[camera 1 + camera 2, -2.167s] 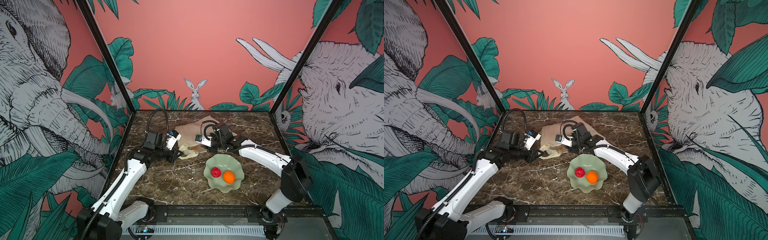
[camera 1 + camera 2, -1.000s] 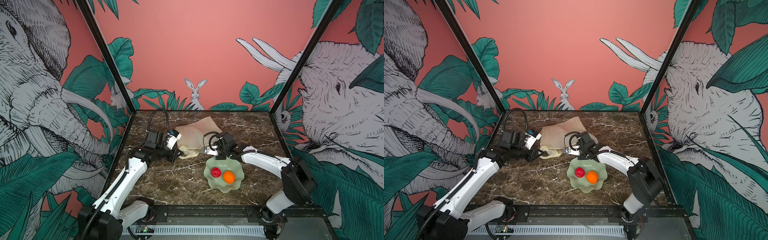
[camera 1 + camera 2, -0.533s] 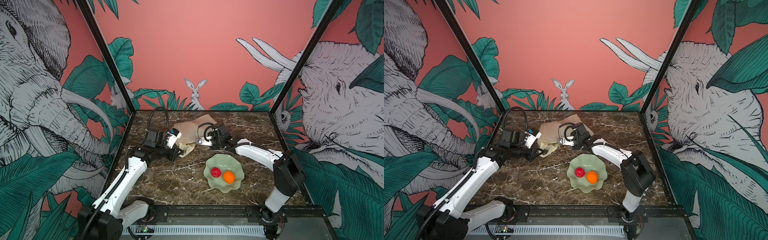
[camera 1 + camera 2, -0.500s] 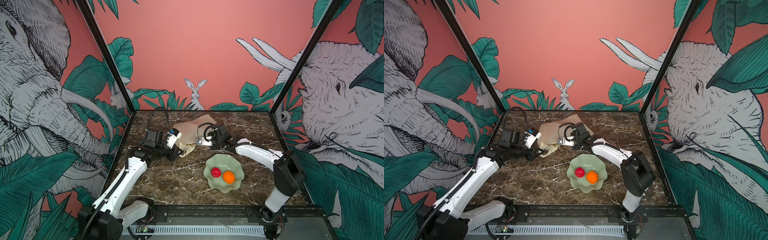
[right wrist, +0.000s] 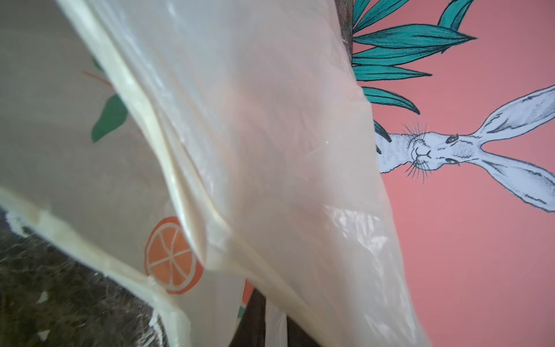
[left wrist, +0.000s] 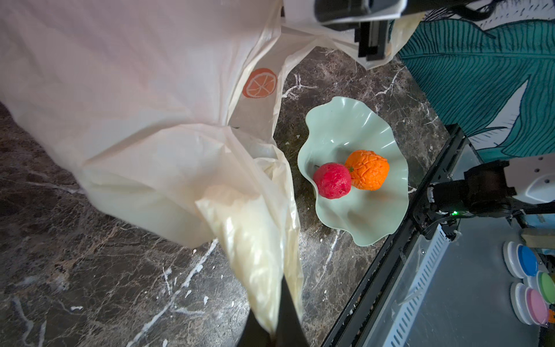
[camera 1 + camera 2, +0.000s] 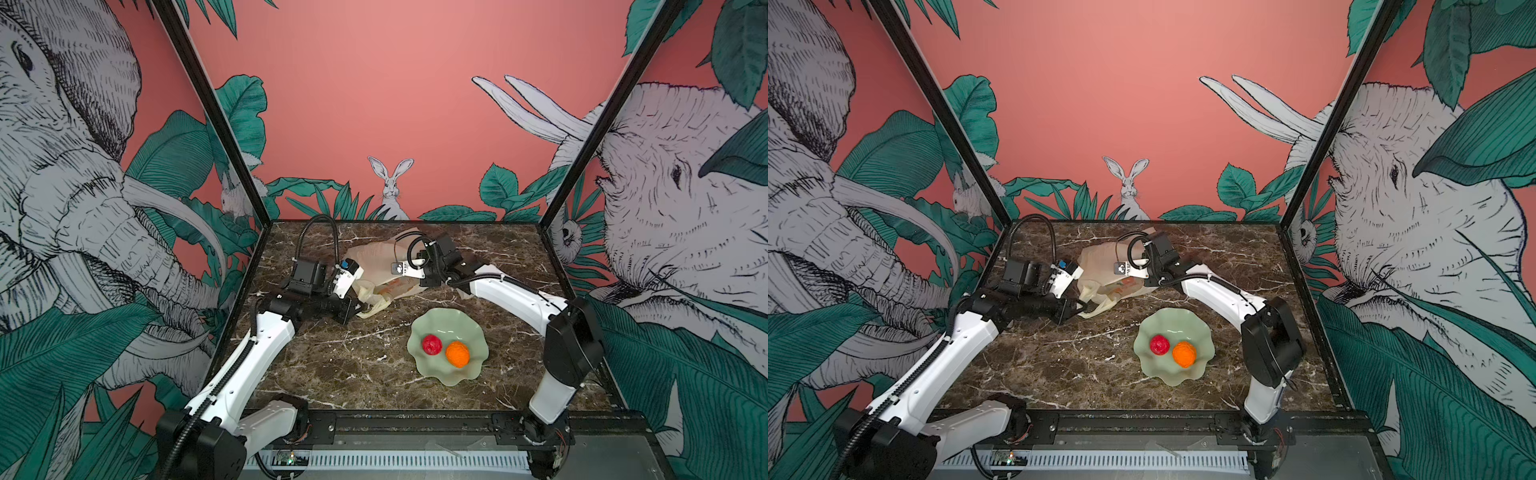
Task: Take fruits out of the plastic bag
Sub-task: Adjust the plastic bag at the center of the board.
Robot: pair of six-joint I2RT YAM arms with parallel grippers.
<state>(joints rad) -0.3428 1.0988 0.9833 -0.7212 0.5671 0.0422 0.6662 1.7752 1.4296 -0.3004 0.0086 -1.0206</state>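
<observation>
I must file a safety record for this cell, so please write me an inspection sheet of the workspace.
Surface: dark marble tabletop, white veins.
Job's things: plastic bag at the back; red fruit and orange fruit in the pale green wavy dish; bag's contents unclear.
Clutter: blue, green and pink discs beyond the table's edge.
Grippers: left gripper shut on a bag handle; right gripper at the bag, jaws unclear.
Cables: a black cable loop at each wrist.
Surroundings: jungle-print walls with a rabbit.

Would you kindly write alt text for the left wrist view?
The left gripper pinches a bunched end of the cream plastic bag above a marble table. Beside it, a pale green dish holds a red fruit and an orange fruit.
</observation>
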